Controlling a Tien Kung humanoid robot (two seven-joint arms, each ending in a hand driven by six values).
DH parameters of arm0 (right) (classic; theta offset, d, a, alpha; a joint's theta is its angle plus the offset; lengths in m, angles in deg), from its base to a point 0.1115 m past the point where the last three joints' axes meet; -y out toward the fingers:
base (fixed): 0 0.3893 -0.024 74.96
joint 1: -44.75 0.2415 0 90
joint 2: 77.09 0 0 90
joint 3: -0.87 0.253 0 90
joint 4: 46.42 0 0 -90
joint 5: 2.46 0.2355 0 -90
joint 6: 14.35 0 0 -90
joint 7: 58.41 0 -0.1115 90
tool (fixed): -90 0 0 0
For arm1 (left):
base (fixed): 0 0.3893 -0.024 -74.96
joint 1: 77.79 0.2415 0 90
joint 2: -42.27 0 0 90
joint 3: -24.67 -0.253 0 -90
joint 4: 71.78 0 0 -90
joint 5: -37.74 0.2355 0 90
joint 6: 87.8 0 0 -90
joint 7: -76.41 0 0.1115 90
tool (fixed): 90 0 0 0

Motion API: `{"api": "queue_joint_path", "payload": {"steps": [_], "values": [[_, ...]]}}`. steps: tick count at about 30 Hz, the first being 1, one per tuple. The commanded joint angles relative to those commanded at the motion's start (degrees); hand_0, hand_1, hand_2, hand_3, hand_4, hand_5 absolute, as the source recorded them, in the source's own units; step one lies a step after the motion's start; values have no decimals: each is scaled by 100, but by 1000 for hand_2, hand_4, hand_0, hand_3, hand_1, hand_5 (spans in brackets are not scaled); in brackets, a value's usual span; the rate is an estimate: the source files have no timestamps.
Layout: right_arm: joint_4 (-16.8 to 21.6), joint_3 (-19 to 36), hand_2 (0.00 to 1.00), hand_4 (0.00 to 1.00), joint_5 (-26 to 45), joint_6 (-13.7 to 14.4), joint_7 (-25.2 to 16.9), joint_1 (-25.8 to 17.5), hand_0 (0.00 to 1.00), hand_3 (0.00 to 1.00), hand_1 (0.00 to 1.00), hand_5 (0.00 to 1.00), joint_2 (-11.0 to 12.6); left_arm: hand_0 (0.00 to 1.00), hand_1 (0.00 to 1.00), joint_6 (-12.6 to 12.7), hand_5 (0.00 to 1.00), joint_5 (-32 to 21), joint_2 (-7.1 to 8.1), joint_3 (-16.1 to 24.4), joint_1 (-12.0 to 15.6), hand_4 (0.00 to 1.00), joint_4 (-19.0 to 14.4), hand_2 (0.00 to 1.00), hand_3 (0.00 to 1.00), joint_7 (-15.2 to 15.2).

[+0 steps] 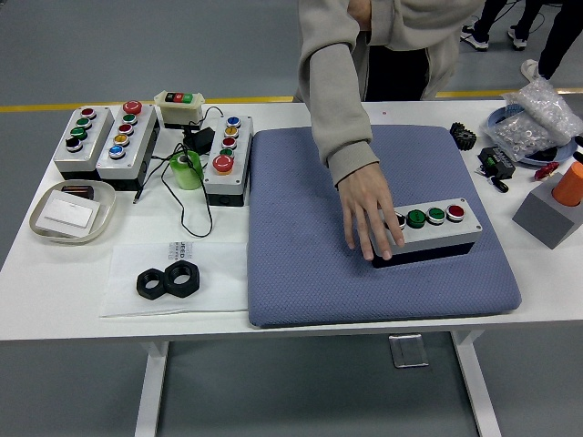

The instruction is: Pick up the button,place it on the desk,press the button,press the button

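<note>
A person's hand (pixel 371 217) reaches down from the far side, fingers spread flat.

A: Around the button box (pixel 428 229), where is there room?
B: Its right end and the pad (pixel 301 273) in front lie bare.
A: What blocks?
B: A person's hand (pixel 372 215) covers its left end, the sleeve (pixel 335 100) slanting in from behind. A grey block (pixel 547 217) stands right of it, off the pad.
</note>
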State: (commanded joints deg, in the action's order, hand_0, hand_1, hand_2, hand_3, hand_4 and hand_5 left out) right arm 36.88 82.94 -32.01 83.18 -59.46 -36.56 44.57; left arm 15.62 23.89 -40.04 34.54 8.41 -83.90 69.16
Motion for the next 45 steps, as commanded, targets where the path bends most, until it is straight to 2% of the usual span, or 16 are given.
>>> {"api": "queue_joint_path", "payload": {"steps": [21, 45], "values": [[-25, 177, 895, 600, -79, -12, 84, 17, 958, 849, 860, 781, -126, 711, 831, -6, 998, -71, -21, -38, -52, 643, -2, 891, 827, -16], [-22, -31, 892, 598, -125, 29, 93, 58, 958, 853, 859, 777, -197, 712, 830, 3, 998, 99, -29, 70, -1, 644, -9, 891, 829, 30]]}}
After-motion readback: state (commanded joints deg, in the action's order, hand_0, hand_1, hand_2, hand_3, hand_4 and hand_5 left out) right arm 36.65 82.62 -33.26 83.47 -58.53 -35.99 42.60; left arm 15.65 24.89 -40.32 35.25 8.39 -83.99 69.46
